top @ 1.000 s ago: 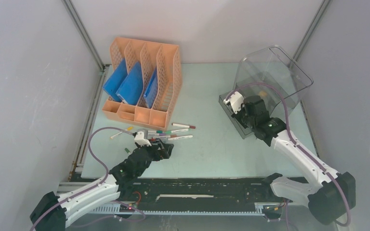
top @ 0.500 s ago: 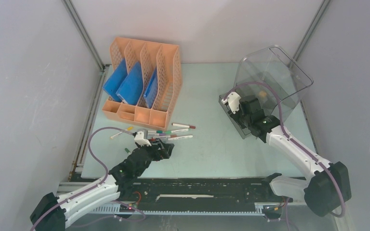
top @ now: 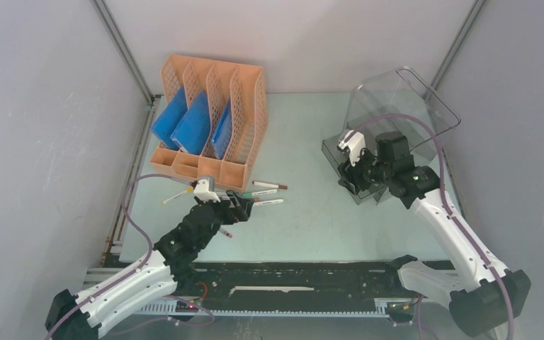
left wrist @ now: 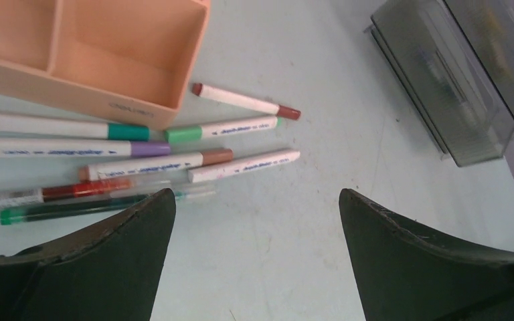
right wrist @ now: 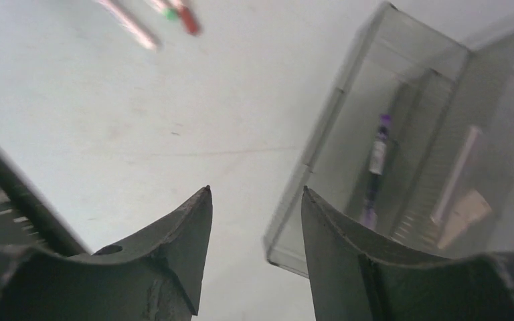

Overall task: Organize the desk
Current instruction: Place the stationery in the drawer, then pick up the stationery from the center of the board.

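blurred pens (right wrist: pixel 128 24), rack (left wrist: pixel 73 83) cut off

Robot lab cell, grey panel walls (top: pixel 35 142), desk (top: pixel 312 219) w/ black rail (top: pixel 290 274)

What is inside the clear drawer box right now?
A purple-capped pen lies in the clear drawer box; a pale stick and something tan show beside it. The smoky walls blur the rest.

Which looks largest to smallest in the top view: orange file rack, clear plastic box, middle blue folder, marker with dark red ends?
1. orange file rack and clear plastic box: about alike, so not ranked against each other.
2. middle blue folder.
3. marker with dark red ends, clearly the smallest.
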Robot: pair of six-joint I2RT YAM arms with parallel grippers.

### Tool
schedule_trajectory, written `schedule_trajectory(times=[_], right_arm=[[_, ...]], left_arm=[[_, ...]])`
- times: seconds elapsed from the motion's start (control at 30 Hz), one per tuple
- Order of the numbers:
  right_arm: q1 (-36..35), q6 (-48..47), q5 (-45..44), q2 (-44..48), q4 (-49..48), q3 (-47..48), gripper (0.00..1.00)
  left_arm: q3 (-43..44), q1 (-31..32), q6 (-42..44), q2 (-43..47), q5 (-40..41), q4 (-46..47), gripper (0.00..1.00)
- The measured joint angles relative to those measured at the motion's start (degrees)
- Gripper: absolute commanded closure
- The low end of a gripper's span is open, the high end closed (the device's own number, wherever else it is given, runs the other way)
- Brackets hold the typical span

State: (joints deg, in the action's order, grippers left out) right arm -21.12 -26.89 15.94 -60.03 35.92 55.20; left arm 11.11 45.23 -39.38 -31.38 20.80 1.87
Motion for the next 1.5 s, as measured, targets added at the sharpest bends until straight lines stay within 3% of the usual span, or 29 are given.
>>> schedule_trajectory(times=[0.23,0.4,0.47,0.53,0.67,0.9,1.33,1.5], right_arm=[[0.37,-0.26,19.82,0.17,6.78,7.76,0.39],[1.09,-1.31,23.98,-0.42,9.53,7.39,0.39],[1.97,-1.55,24.37,-0.42,9.81,6.49,0.39],[2.6,-1.86,24.24,-0.48,10.21,5.46,0.39],[2.75,-2.21,21.75,-0.83,10.86,4.76,0.39],[2.36,-2.43,17.53,-0.85,10.99,4.74,0.38],[1.09,-2.62,13.42,-1.25,10.95,4.07,0.38],[1.03,-2.64,12.83,-1.27,10.91,4.07,0.38]], left_arm=[[5.64,-7.28,0.13,-5.81,-2.45,-5.09,0.0],[5.68,-10.05,-5.75,-7.3,-3.45,-9.25,0.02],[5.68,-10.12,-9.77,-6.95,-3.15,-11.67,0.06],[5.68,-10.12,-14.84,-6.03,-2.23,-14.99,0.18],[6.19,-10.12,-26.27,-3.91,1.42,-24.2,0.22],[10.03,-11.45,-37.24,-6.97,6.12,-34.1,0.28],[16.46,-13.14,-41.79,-22.53,5.81,-37.0,0.29],[17.66,-13.18,-41.7,-26.05,5.73,-36.89,0.36]])
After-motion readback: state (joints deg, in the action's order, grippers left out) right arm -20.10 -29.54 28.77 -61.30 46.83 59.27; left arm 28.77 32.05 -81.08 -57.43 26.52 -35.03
